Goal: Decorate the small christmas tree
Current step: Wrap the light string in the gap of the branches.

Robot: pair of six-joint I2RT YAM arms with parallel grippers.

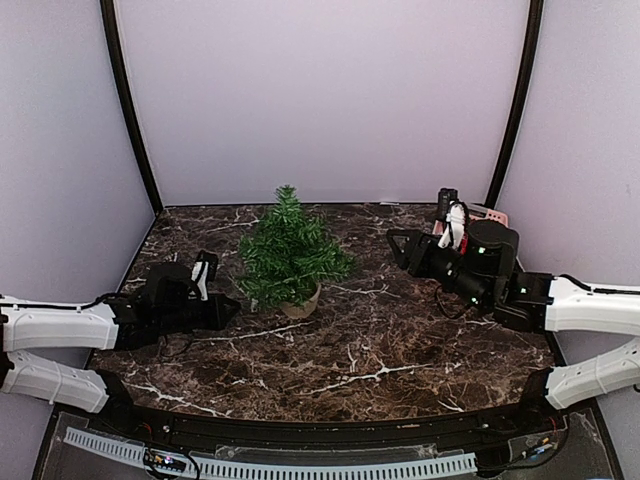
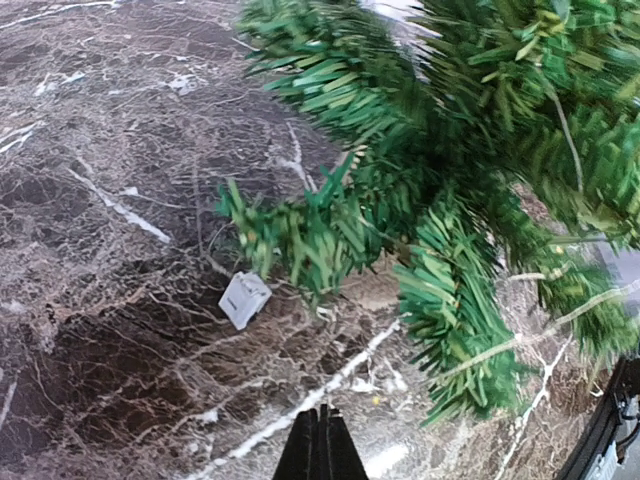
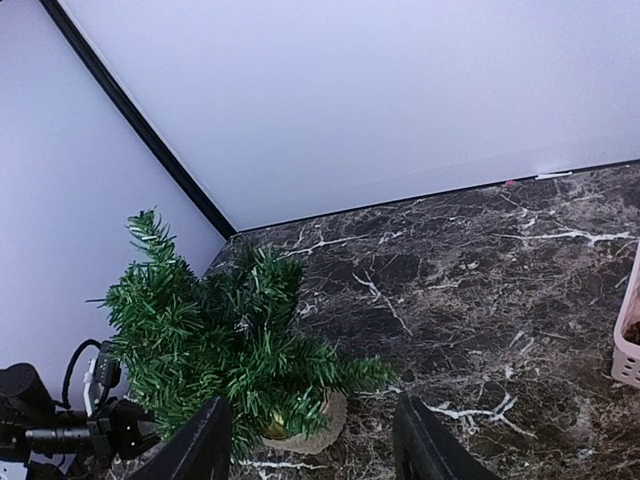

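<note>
The small christmas tree stands upright on its round tan base, left of the table's middle. My left gripper lies low just left of the base, shut with nothing in it. In the left wrist view its closed fingertips point at the marble under the tree's lower branches. My right gripper hovers right of the tree, open and empty. In the right wrist view the tree appears beyond and to the left of the gripper's spread fingers.
A small white tag lies on the marble below a branch. The pink basket stands at the back right, mostly hidden behind my right arm. The left arm shows left of the tree. Grey walls enclose the table.
</note>
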